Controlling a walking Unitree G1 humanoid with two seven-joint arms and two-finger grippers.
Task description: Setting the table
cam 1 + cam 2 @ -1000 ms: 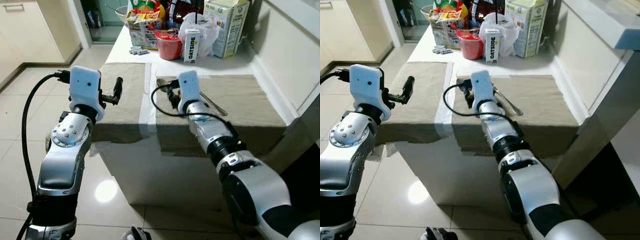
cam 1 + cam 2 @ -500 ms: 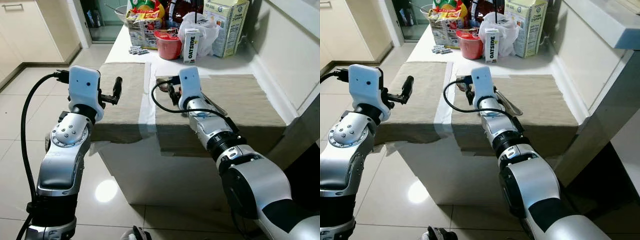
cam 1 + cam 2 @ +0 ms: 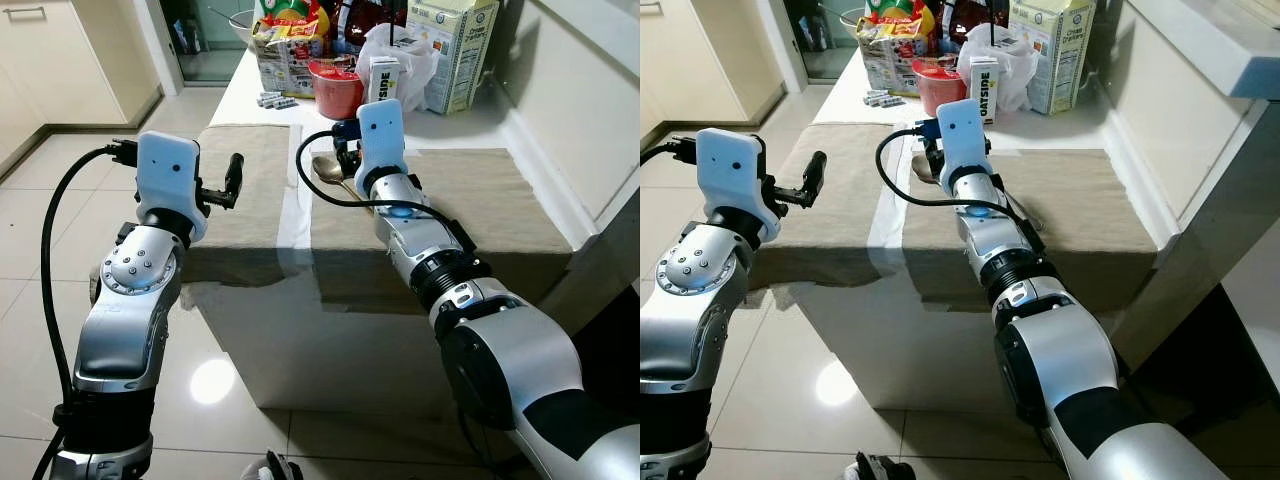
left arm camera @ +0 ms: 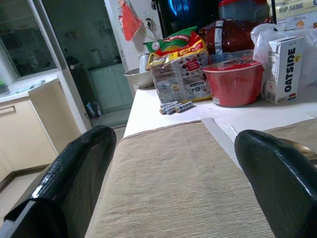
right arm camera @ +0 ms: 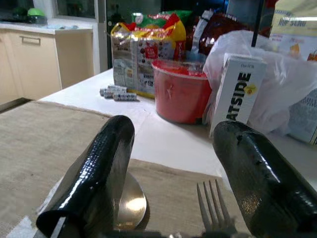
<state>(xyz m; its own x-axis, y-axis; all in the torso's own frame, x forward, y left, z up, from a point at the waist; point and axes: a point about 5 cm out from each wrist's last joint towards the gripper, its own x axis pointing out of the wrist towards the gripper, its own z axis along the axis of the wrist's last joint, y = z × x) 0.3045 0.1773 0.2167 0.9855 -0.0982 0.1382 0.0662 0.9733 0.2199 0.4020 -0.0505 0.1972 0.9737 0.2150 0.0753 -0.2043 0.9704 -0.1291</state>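
The right gripper (image 5: 173, 198) hovers with its fingers spread apart above the far left corner of the right placemat (image 3: 480, 200), holding nothing. Just below it a spoon (image 5: 130, 204) and a fork (image 5: 213, 206) lie side by side on that mat. The left gripper (image 4: 173, 183), fingers wide open and empty, hangs at the near edge of the left placemat (image 3: 245, 190). A red bowl (image 3: 336, 92) and an oat drink carton (image 3: 384, 82) stand on the table (image 3: 300, 350) beyond.

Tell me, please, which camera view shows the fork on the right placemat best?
The right wrist view shows the fork best: its tines appear close up between the open right gripper fingers, beside the spoon. In the eye views the right arm covers the fork, and only parts of the cutlery peek out.
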